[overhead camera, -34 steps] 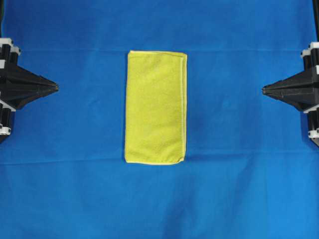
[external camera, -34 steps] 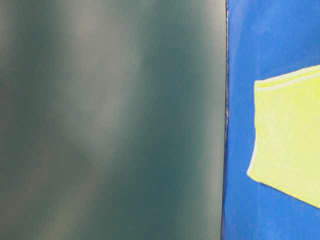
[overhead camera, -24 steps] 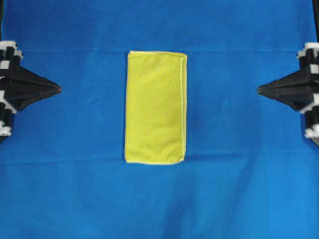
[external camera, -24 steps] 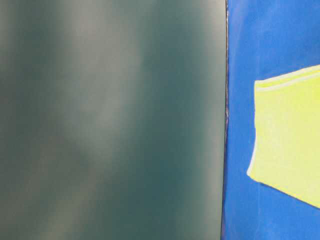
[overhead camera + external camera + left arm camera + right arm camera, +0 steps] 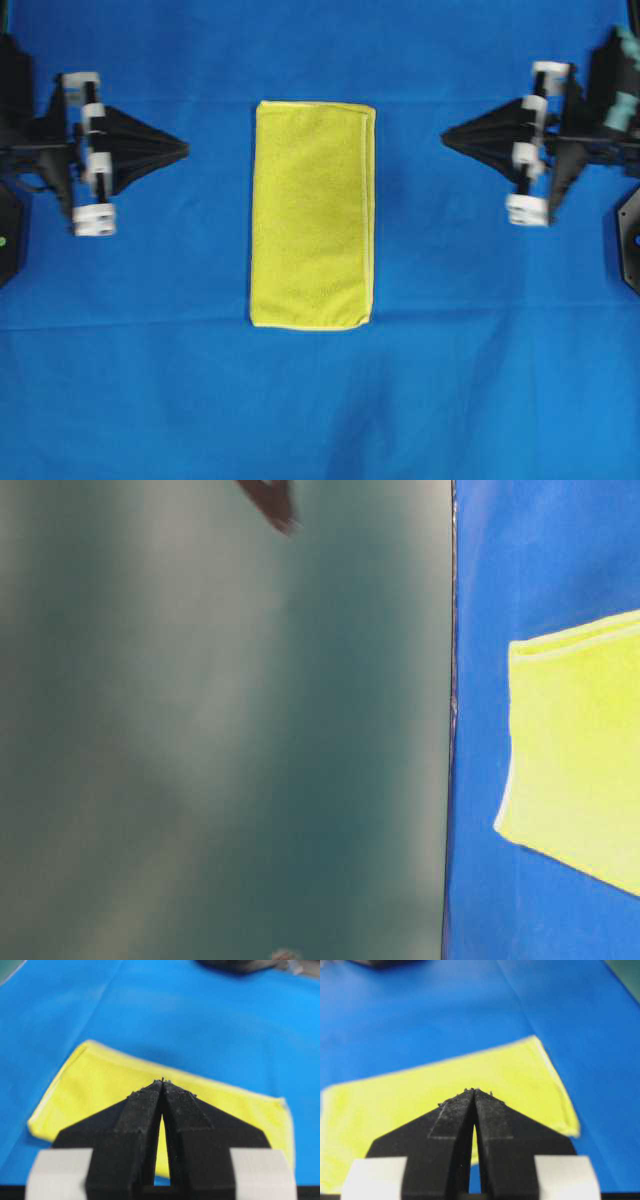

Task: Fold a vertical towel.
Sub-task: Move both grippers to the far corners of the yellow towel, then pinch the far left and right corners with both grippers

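Both tools have come in from the side edges toward the bright yellow-green rectangular microfibre towel (image 5: 313, 215), which has kept its place, lying flat with its long side running up the overhead view, at the middle of the large blue cloth (image 5: 320, 400) covering the bench. Left of it, the left black tool (image 5: 183, 148) points at its upper part with tips pressed together and empty, apart from the fabric. Opposite, the right black tool (image 5: 446, 137) is likewise pressed together, empty and short of the hem.
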Available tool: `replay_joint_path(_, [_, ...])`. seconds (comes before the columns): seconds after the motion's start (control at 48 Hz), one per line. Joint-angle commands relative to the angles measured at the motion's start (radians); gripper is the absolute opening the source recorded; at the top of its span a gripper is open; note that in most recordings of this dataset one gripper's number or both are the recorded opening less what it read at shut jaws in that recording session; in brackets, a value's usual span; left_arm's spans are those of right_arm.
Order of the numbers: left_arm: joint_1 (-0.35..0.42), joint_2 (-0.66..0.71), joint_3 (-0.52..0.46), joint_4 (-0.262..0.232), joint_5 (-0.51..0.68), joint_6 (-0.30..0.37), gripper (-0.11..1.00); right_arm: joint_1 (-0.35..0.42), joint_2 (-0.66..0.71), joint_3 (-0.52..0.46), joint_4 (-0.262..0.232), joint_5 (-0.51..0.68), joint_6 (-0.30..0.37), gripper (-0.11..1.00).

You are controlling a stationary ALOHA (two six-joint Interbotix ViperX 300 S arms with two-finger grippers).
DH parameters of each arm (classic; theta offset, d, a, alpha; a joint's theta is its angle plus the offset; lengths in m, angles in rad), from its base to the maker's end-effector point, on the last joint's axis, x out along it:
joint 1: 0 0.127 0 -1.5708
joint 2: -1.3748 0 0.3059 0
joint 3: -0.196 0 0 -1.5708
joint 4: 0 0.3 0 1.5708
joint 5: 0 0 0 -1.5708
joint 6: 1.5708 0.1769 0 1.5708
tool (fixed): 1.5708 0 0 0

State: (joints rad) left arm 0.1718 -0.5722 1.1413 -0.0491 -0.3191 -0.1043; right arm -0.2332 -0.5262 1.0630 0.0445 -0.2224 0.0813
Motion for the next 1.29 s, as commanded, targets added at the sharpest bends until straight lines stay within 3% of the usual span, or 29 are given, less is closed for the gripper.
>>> replay_joint_path(0.0, [0.026, 0.077, -0.038, -0.002, -0.025, 0.002, 0.06, -0.048, 0.084, -0.061, -0.002, 0.005, -0.003, 0.01])
replay_joint_path(0.063, [0.051, 0.147, -0.055, -0.002, -0.037, 0.002, 0.19, -0.083, 0.158, -0.097, -0.003, 0.020, -0.008, 0.10])
replay_joint_path(0.229, [0.114, 0.318, -0.098, 0.002, -0.081, 0.003, 0.65, -0.141, 0.327, -0.178, -0.023, 0.031, -0.014, 0.58])
replay_joint_path(0.271, [0.126, 0.360, -0.109, 0.002, -0.097, 0.003, 0.73, -0.152, 0.377, -0.201, -0.035, 0.031, -0.014, 0.64])
replay_joint_path(0.333, [0.140, 0.422, -0.127, 0.002, -0.129, 0.003, 0.81, -0.161, 0.434, -0.229, -0.051, 0.032, -0.014, 0.63])
replay_joint_path(0.729, [0.219, 0.772, -0.270, 0.005, -0.213, 0.017, 0.82, -0.186, 0.667, -0.347, -0.087, 0.028, -0.015, 0.60])
replay_joint_path(1.105, [0.232, 0.841, -0.313, 0.005, -0.232, 0.017, 0.79, -0.187, 0.729, -0.368, -0.087, 0.025, -0.014, 0.59])
replay_joint_path(1.188, [0.230, 0.842, -0.318, 0.005, -0.232, 0.018, 0.70, -0.187, 0.729, -0.367, -0.087, 0.029, -0.014, 0.54])
replay_joint_path(1.271, [0.230, 0.844, -0.319, 0.015, -0.232, 0.020, 0.46, -0.187, 0.727, -0.365, -0.089, 0.031, -0.014, 0.37])
